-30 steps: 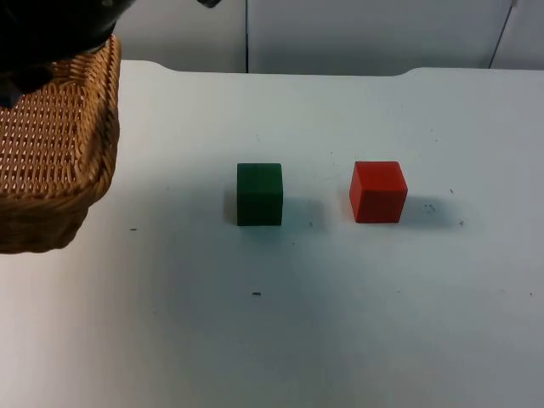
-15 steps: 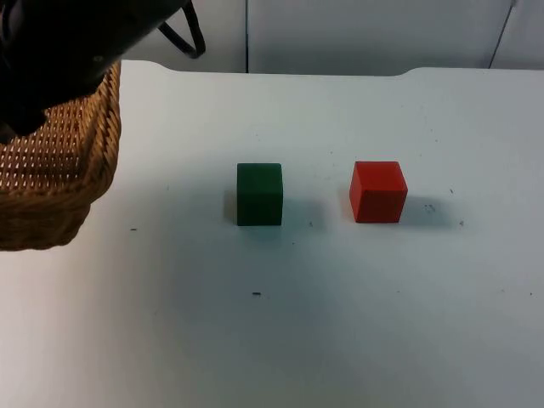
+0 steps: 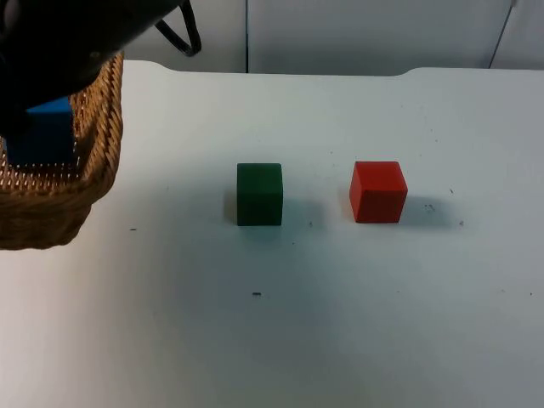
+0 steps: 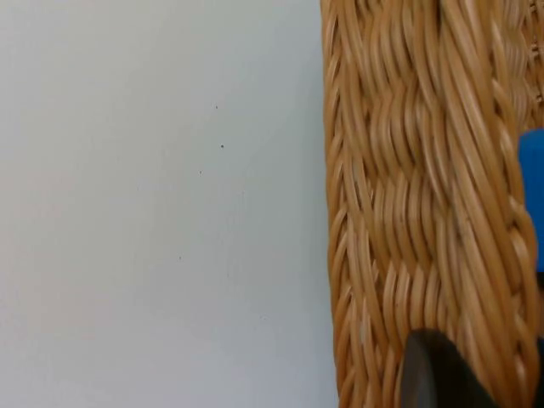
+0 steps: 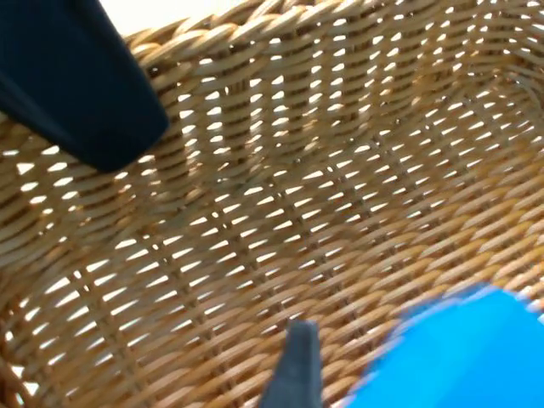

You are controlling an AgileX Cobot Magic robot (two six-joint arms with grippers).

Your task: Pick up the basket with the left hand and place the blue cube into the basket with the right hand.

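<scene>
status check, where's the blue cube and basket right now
Left end effector clamped on basket rim. Blue cube inside basket, under right arm. Green cube and red cube on table, clear of it.

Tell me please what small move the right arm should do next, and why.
Probably the right gripper should lift straight up and out of the basket. The blue cube already sits inside the wicker walls, with the right wrist view looking down into the weave beside it. The left gripper is at the basket's rim. The green cube and red cube remain on the table.
</scene>
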